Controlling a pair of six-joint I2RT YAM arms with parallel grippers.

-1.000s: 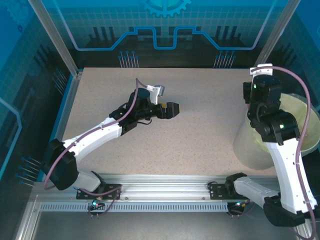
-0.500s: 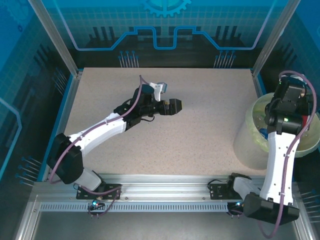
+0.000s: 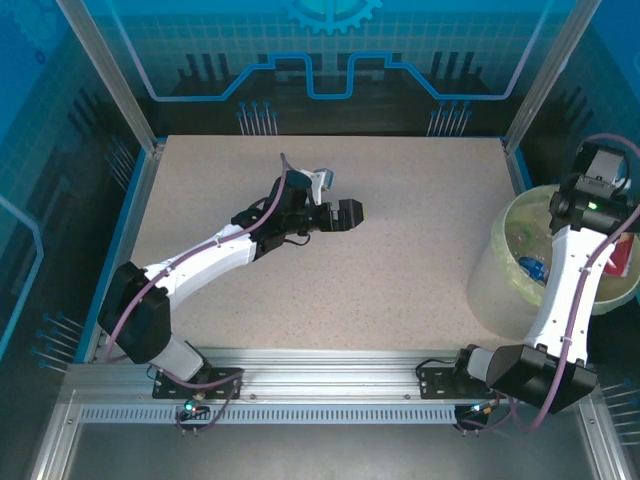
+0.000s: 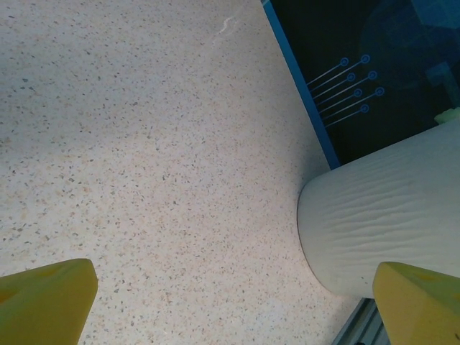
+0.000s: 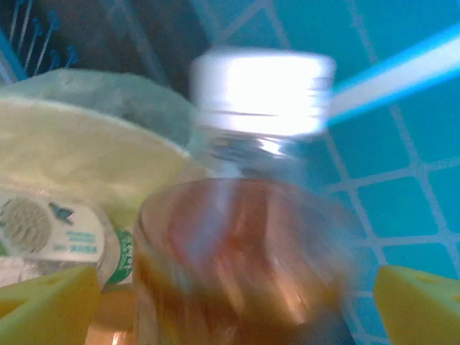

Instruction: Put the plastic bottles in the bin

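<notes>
Seen from the top external camera, the left gripper [image 3: 348, 214] hangs over the speckled beige table [image 3: 400, 280], while the right arm reaches over the large round bin [image 3: 500, 280] with its pale yellow-green bag lining, a red-labelled clear plastic bottle [image 3: 621, 258] under its wrist. The left wrist camera shows the left gripper [image 4: 233, 302] spread wide and holding nothing, the bin's white ribbed wall [image 4: 381, 215] just ahead. The right wrist camera shows that white-capped bottle [image 5: 244, 251], blurred, between the wide-apart fingertips of the right gripper [image 5: 237, 305] with gaps on both sides, seemingly unclamped above a green-labelled bottle [image 5: 57, 230] inside. It is probably light, thin-walled and slick, best taken across its labelled middle, with the bin's rim and the blue panelled wall [image 5: 402, 187] crowding close.
</notes>
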